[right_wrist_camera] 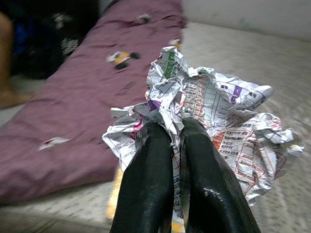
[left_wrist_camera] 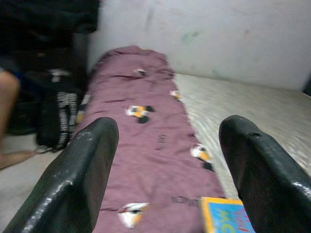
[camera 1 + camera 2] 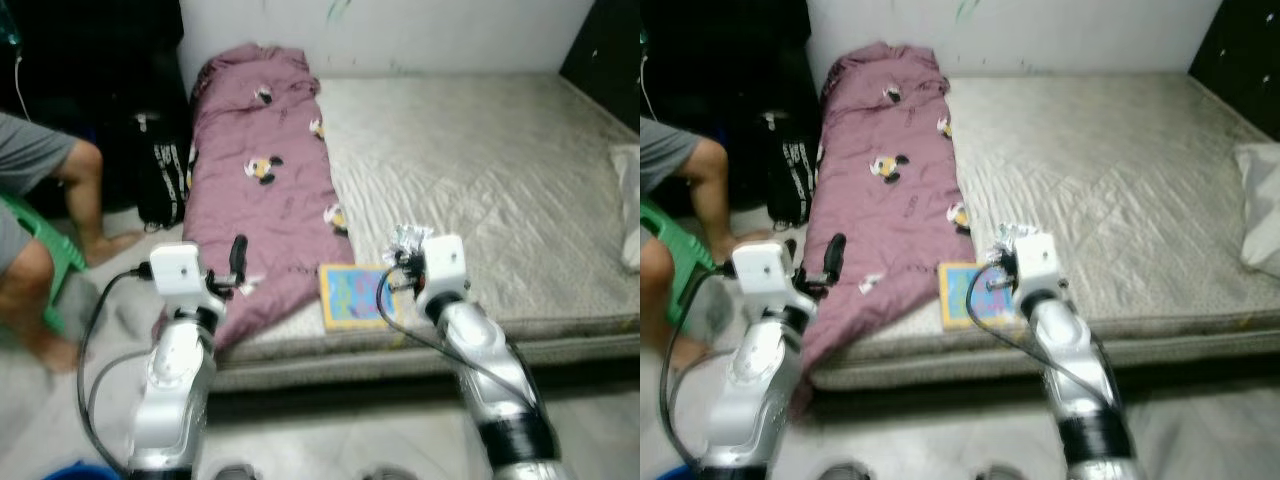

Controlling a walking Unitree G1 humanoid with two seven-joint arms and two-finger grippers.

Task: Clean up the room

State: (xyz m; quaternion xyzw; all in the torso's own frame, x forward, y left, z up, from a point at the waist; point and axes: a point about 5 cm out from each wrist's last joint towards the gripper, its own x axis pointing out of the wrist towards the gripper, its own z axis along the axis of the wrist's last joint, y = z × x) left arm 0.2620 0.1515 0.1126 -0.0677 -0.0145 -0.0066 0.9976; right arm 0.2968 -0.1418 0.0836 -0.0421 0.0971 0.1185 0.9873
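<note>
Head view: right gripper [image 3: 400, 262], centre frame, pinches the crumpled paper [image 3: 410, 240] above the mattress [image 3: 500, 180] edge, just right of a book [image 3: 352, 296].

Right wrist view: fingers [image 1: 150, 174] clamp the paper, which bunches beyond the tips.

Left wrist view: left gripper [image 2: 167, 160] gapes empty over the blanket [image 2: 146, 145], so the right arm carries.

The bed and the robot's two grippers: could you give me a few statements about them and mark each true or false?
1. The right gripper is shut on crumpled paper. True.
2. The left gripper holds the book. False: it is open and holds nothing.
3. A purple blanket lies along the mattress. True.
4. The book lies on the floor. False: it lies at the mattress edge.
5. A person sits to the robot's left. True.
</note>
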